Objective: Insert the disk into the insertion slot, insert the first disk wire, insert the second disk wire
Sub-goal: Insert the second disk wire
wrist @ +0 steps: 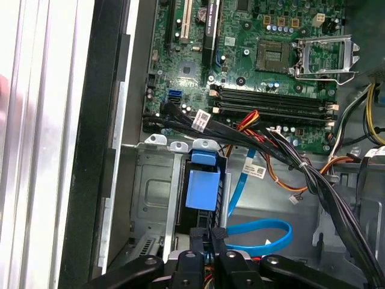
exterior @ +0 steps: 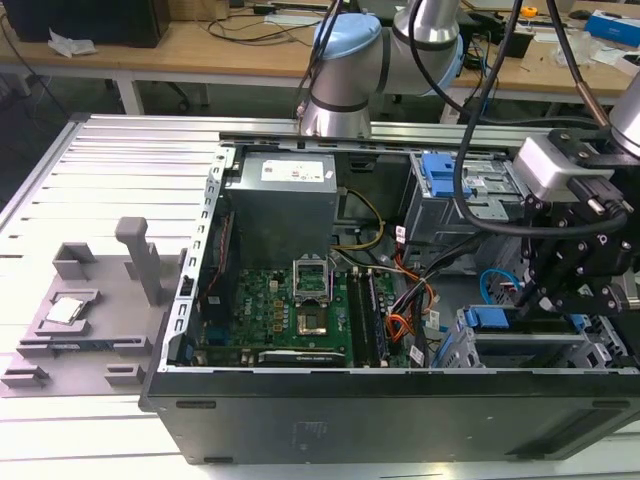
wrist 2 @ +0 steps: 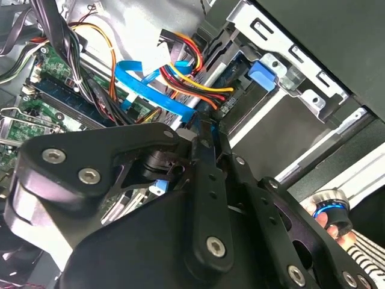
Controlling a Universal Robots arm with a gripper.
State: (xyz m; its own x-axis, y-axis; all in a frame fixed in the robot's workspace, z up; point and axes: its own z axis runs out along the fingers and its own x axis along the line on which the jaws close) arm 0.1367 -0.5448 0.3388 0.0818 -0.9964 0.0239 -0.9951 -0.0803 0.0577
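The disk (wrist: 201,186) sits in the insertion slot (wrist: 150,192), its blue carrier end (exterior: 490,320) showing at the cage mouth. In both wrist views my gripper (wrist: 208,236) hangs right behind the disk with its fingers (wrist 2: 207,150) pressed close together. The second disk wire (wrist: 258,232), a light-blue loop, ends at the fingertips, and its plug seems pinched between them. The first disk wire (wrist 2: 198,81), red and orange leads, runs to the disk's rear edge beside the fingertips. In the exterior view the gripper (exterior: 540,300) is low over the cage (exterior: 545,350).
A thick black cable bundle (wrist: 301,162) crosses beside the slot. The motherboard (exterior: 290,310) and power supply (exterior: 280,200) fill the case's middle. A taller cage with a blue latch (exterior: 440,175) stands behind. A grey fixture (exterior: 90,300) lies on the table at the exterior view's left.
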